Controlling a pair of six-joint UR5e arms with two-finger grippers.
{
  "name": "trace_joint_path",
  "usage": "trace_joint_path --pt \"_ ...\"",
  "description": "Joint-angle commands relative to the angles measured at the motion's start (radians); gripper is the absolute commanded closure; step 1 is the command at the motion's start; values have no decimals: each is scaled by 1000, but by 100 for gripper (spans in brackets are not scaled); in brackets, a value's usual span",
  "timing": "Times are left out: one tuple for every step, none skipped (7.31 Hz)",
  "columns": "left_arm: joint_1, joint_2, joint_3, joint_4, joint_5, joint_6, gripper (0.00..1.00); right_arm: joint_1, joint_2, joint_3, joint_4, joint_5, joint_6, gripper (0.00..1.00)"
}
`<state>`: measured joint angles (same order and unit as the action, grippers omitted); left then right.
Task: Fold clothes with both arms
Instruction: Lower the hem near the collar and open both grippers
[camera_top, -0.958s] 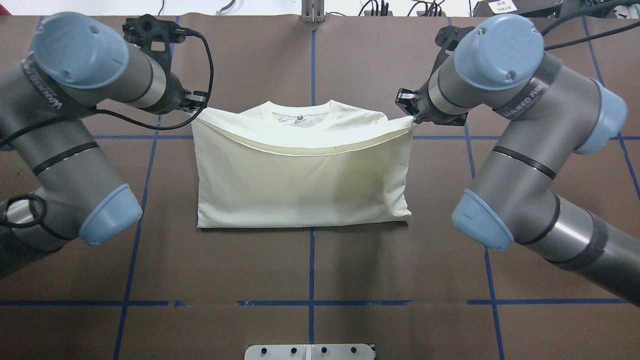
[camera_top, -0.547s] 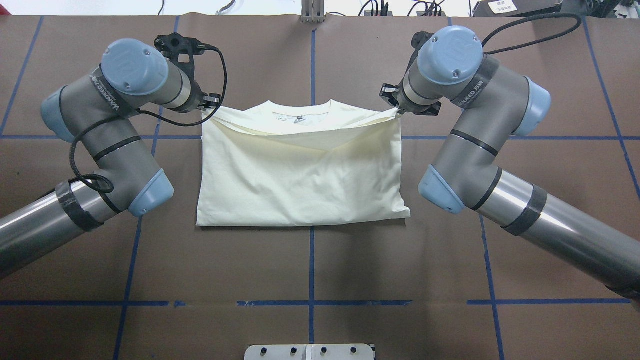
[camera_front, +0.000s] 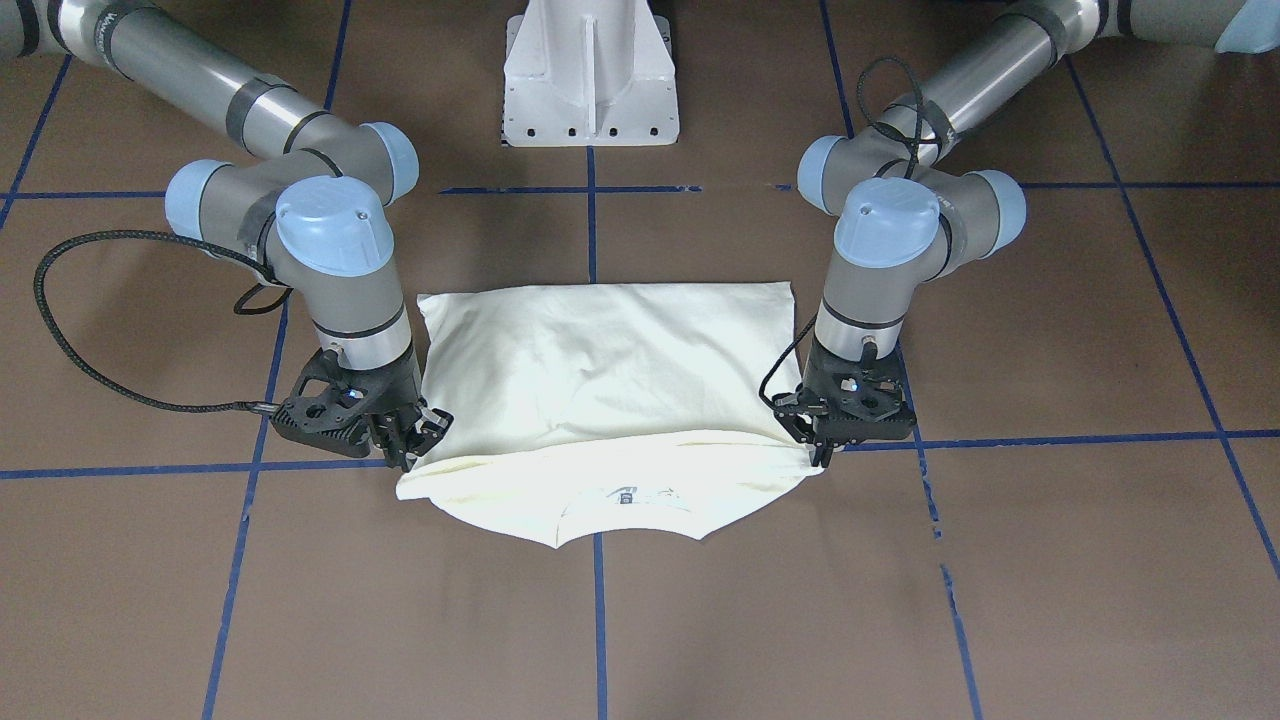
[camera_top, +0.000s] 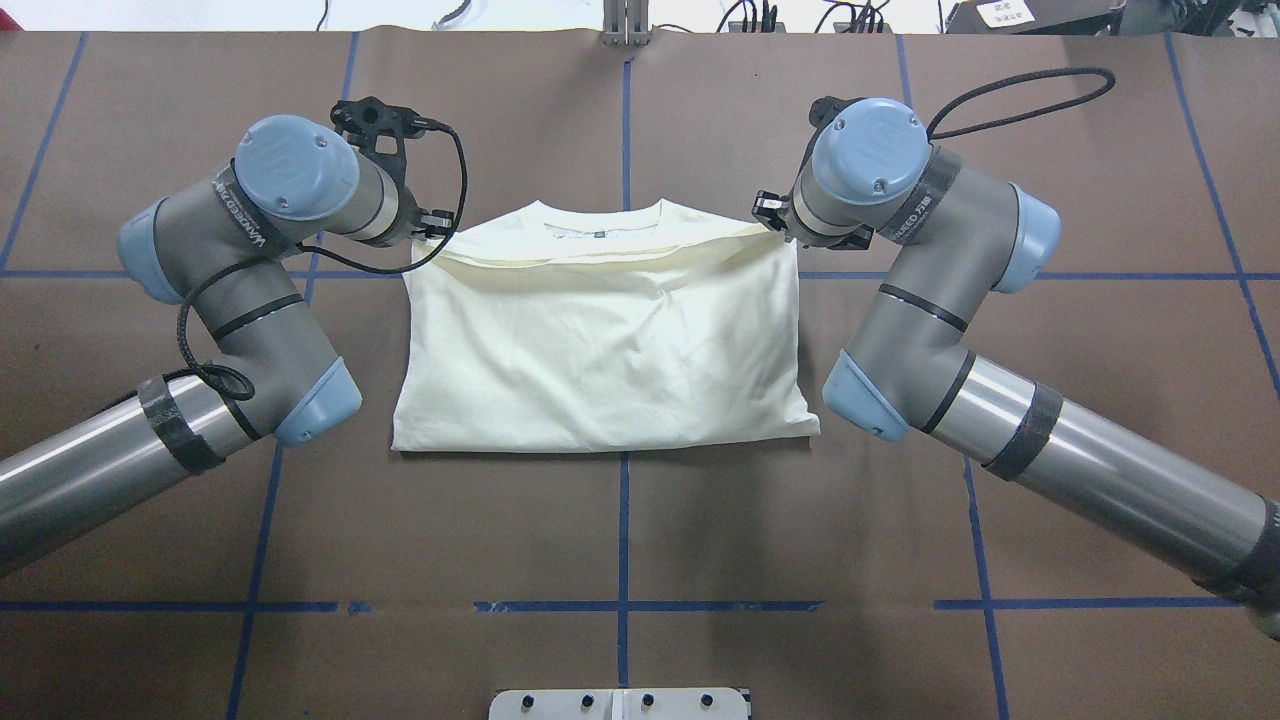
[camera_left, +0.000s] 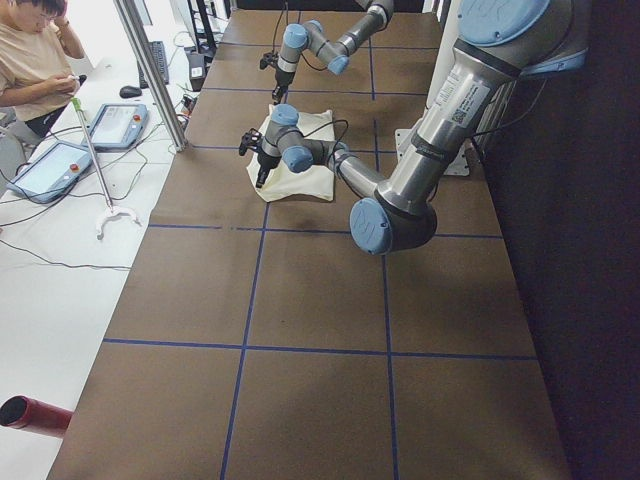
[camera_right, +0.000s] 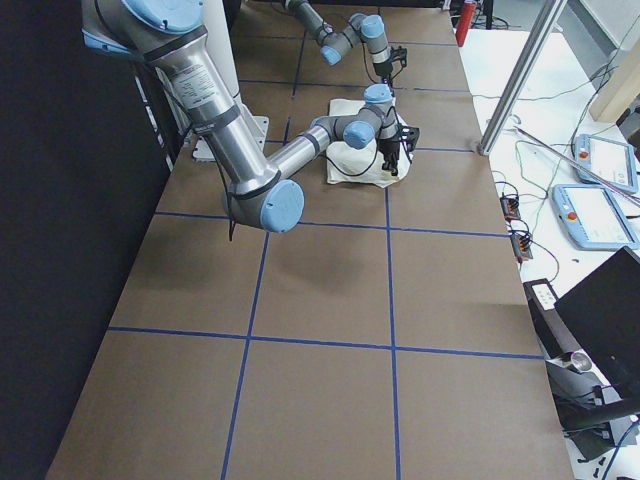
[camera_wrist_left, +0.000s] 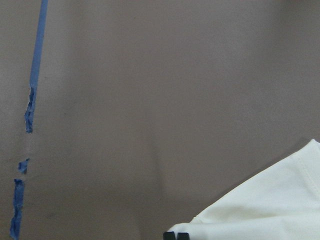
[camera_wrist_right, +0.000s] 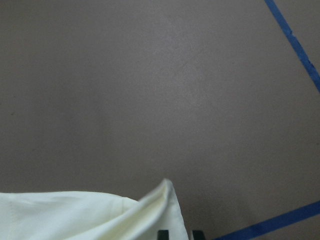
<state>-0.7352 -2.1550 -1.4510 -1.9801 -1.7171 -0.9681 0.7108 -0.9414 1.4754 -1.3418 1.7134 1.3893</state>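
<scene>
The clothes are one cream shirt lying folded in half on the brown table, plain side up, with the collar showing at the far edge. The folded-over hem lies just short of the collar. My left gripper is starting to open at the hem's left corner, low over the table. My right gripper is starting to open at the hem's right corner. In the front view the left gripper and right gripper flank the clothes. Both wrist views show cream cloth at the fingertips.
The white pedestal stands at the robot's side of the table. Blue tape lines cross the brown surface. A person sits beyond the table's far edge beside tablets. A metal post rises there.
Both arms have come lower and slightly inward, carrying the hem farther toward the collar. The lifted top layer has sunk toward the shirt.
</scene>
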Motion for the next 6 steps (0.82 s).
trace_joint_path --pt "-1 41 -111 -11 -34 46 0 12 -11 61 1 11 -82 0" --pt "-1 100 -197 -13 -80 71 0 22 -17 72 3 31 -110 0" --pt "11 177 -282 -19 -87 60 0 24 -20 72 6 32 -112 0" --pt "61 249 -349 -22 -82 48 0 22 -22 75 6 31 -112 0" --pt "112 306 -371 -67 -70 -36 0 22 -25 78 6 31 -110 0" --pt "178 357 -370 -159 -3 -141 13 22 -27 80 6 31 -110 0"
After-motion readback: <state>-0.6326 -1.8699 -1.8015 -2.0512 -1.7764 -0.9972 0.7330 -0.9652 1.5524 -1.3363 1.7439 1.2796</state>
